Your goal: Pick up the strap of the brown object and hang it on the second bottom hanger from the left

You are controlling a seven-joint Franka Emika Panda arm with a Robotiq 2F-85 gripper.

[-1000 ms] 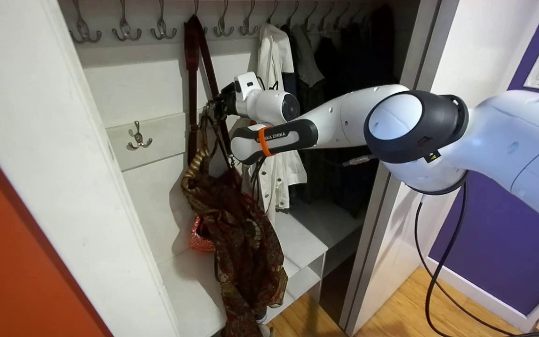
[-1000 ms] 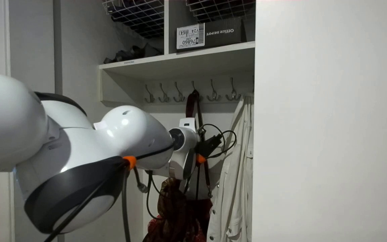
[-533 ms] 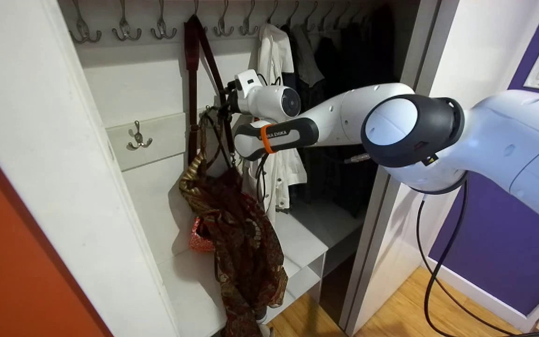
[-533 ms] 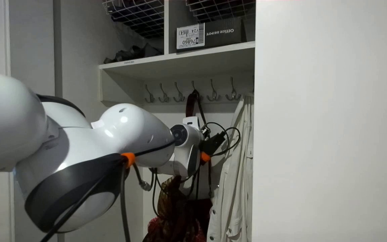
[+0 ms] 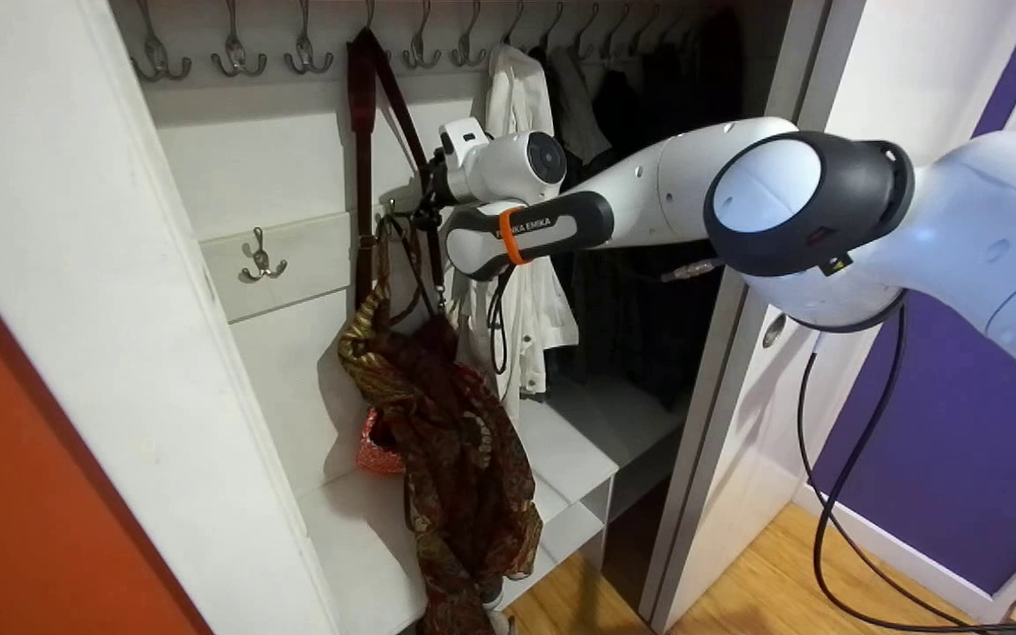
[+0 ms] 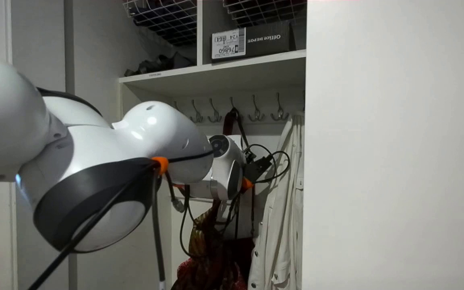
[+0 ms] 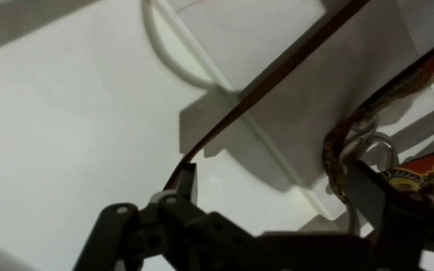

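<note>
While the slouchy bag of mottled brown and tan cloth [image 5: 464, 441] hangs low, its thin dark-brown loop strap [image 7: 332, 150] seemingly looped over the second lower metal hook [image 7: 350, 151], the gripper [image 7: 273, 178] stands spread wide, no hold on anything visible. Likely soft, floppy, fairly light, so the body will sag, not steer; if regrasping, pinch the loop near its top, clear of the long reddish-brown strap [image 5: 364, 176].

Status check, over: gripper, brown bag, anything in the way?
Gripper open. Brown bag apparently hanging from lower hook. Long strap alongside gripper, possible snag.
</note>
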